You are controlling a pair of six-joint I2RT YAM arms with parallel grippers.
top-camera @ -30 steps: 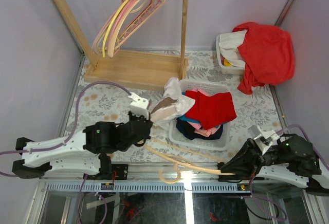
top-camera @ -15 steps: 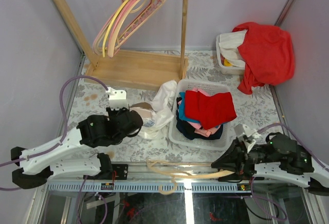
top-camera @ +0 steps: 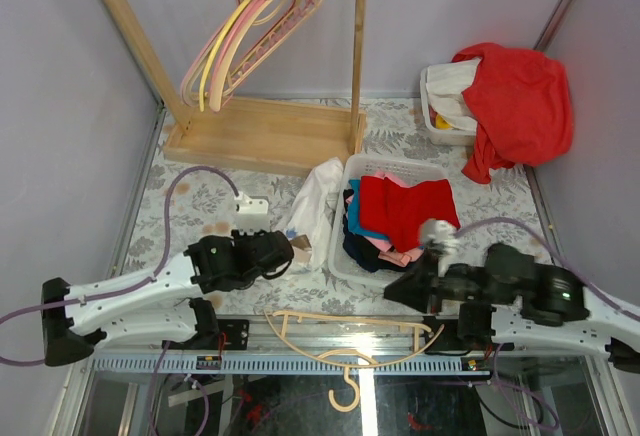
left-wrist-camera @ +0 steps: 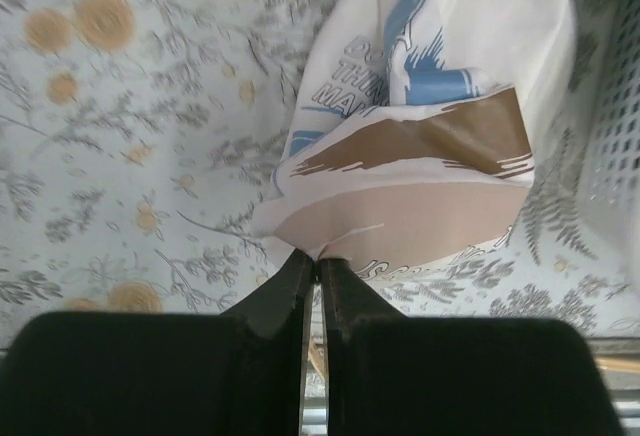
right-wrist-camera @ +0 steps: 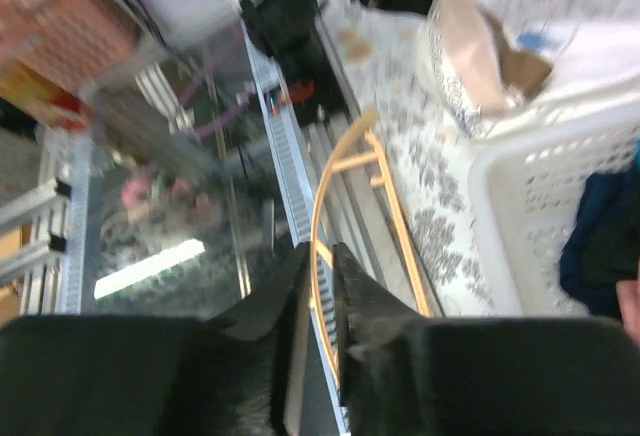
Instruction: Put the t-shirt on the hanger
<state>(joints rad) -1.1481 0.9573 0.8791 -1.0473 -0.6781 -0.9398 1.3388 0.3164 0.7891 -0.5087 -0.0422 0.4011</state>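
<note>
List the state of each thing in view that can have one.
t-shirt, crumpled against the basket, pinched
hanger, flat at the table's near edge, hook overhanging
left gripper, shut on the t-shirt
right gripper, by the hanger, state unclear
basket, full of clothes
red garment, draped over the bin

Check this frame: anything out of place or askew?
Yes. The hanger lies flat at the table's near edge, its hook sticking out past the edge, where it could slip off. The t-shirt is bunched against the basket, pinched by the left gripper.
</note>
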